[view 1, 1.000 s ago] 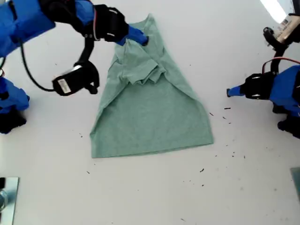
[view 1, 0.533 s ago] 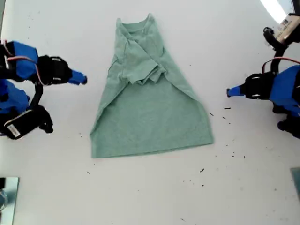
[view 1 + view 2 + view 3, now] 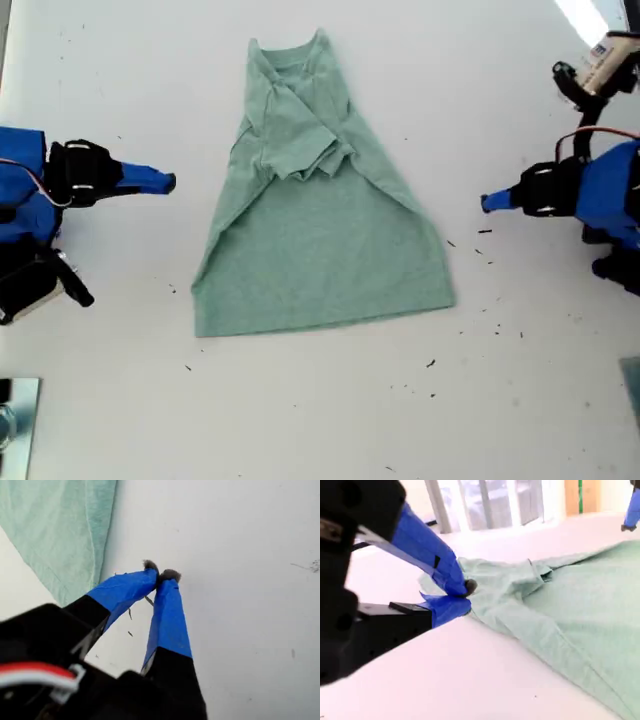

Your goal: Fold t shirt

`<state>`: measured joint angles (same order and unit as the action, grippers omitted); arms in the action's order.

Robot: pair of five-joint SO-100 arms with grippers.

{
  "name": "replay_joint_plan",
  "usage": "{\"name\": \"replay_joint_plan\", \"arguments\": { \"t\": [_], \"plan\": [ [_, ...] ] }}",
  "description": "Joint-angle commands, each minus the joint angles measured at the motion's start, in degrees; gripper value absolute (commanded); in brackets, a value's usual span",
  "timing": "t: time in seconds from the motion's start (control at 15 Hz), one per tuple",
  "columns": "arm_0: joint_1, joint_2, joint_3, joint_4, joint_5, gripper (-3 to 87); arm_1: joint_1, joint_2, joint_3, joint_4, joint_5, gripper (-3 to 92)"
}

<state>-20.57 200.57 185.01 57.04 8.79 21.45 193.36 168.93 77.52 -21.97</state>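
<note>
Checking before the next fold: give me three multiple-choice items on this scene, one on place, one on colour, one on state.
1. In the exterior view, the neck of the t shirt points toward:
A. the top
B. the bottom
C. the right

2. The t shirt is:
A. red
B. pale green
C. black

3. My first end effector is:
A. shut on the t shirt
B. wide open
C. shut, holding nothing

Answers:
1 A: the collar lies at the exterior view's top and the hem toward the bottom.
2 B: the cloth is pale green in every view.
3 C: its tips meet over the bare table, apart from the cloth.
</note>
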Motion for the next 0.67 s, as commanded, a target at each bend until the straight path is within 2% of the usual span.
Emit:
{"name": "replay_joint_plan", "arguments": {
  "t": [0.0,0.07,0.13,0.2,0.27,0.33,0.4,0.53,0.6],
  "plan": [
    [-0.53,0.97,0.62,0.0,0.26,-0.2,-1.41,-34.63,-40.78,12.57,-5.62,2.6],
    [-0.7,0.97,0.62,0.0,0.62,-0.2,-4.39,-49.22,-60.12,20.21,-10.2,2.5],
    [-0.79,1.05,0.62,0.0,0.88,-0.2,-6.42,-58.18,-74.27,23.29,-14.94,2.5],
    [-0.62,1.05,0.62,0.0,0.88,-0.2,-7.91,-61.87,-81.04,23.03,-16.96,2.5],
    [-0.53,1.14,0.62,0.0,0.97,-0.2,-9.4,-64.51,-83.76,23.12,-19.51,5.4],
    [-0.53,1.14,0.62,0.0,0.97,-0.2,-9.84,-64.78,-82.79,22.94,-18.81,18.3],
    [-0.53,1.14,0.7,0.0,1.14,-0.2,-11.07,-65.3,-81.65,22.94,-17.93,23.1],
    [-0.44,1.14,0.7,-0.09,1.58,-0.2,-13.01,-64.95,-77.78,22.41,-15.38,28.2],
    [-0.44,1.23,0.7,-0.09,1.58,-0.2,-14.94,-65.04,-74.36,21.01,-12.92,27.6]
  ]
}}
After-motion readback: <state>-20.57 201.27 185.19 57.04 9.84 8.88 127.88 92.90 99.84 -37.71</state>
